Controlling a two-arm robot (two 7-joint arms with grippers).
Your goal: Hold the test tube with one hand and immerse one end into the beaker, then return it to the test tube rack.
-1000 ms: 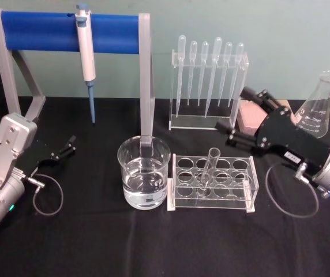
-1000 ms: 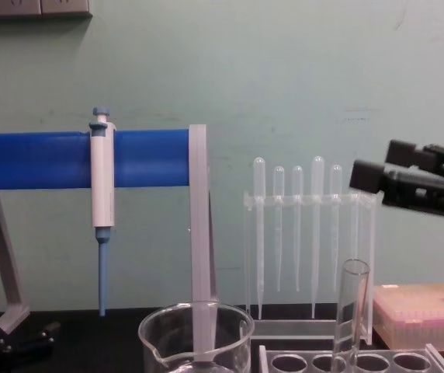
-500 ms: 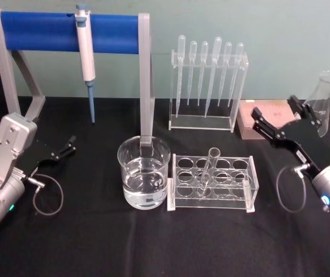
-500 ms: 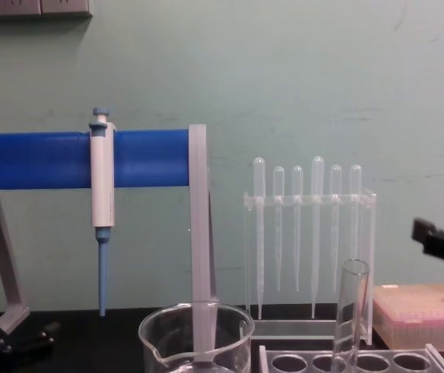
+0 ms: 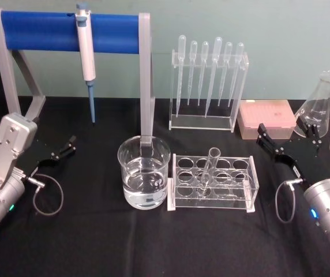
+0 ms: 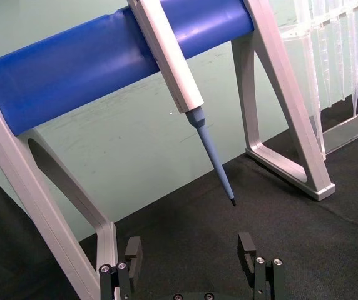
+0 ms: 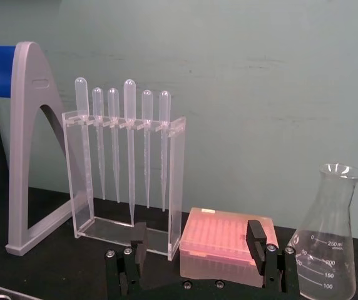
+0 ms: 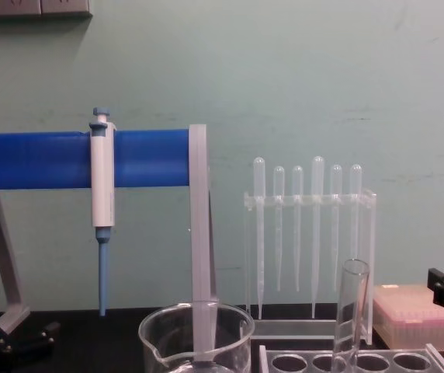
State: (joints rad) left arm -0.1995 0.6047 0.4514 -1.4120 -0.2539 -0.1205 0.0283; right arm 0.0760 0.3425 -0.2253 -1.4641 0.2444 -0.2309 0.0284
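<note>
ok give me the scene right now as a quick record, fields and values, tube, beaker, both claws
test tube: standing tilted in the white rack, not held
beaker: on the black table beside the rack, on the robot's left of it, partly filled with clear liquid
right claw: open, empty, low at the table's right side, near the pink tip box and the flask
left claw: open, empty, parked at the table's left side
</note>
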